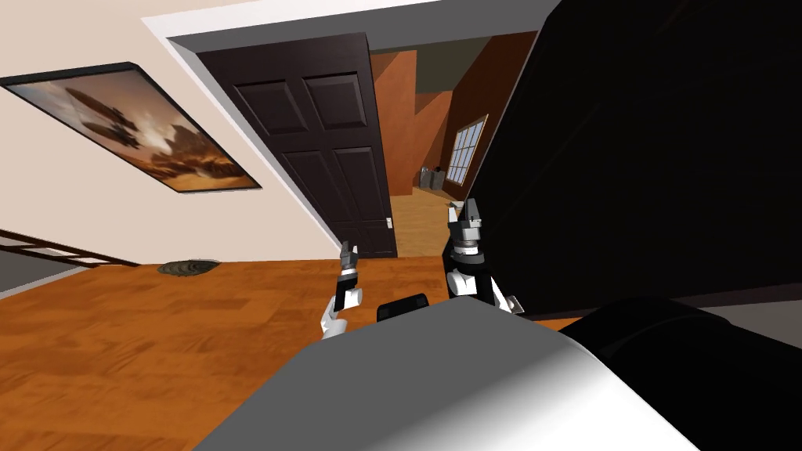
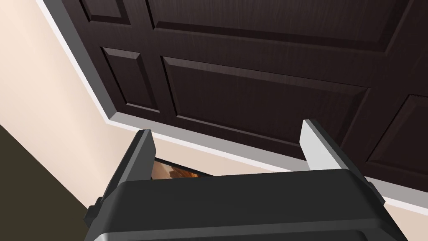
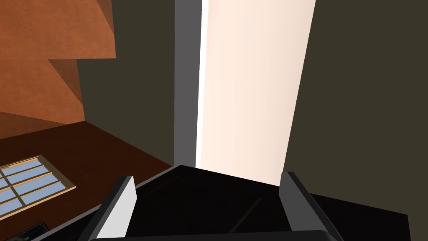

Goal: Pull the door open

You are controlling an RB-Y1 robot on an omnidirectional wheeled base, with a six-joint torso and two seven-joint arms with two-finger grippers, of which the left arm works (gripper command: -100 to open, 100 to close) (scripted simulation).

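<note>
A dark panelled door leaf stands shut in its grey frame, with a small light plate at its edge. To its right a second large dark door stands swung towards me, leaving a gap onto a room with orange walls. My left gripper is open and held up in front of the panelled leaf, with nothing between the fingers of the left gripper. My right gripper sits at the swung door's far edge. It is the open right gripper, with a black surface just beyond its fingers.
A framed picture hangs on the cream wall to the left. A dark flat object lies on the wooden floor by that wall. Through the gap I see a window and small dark items.
</note>
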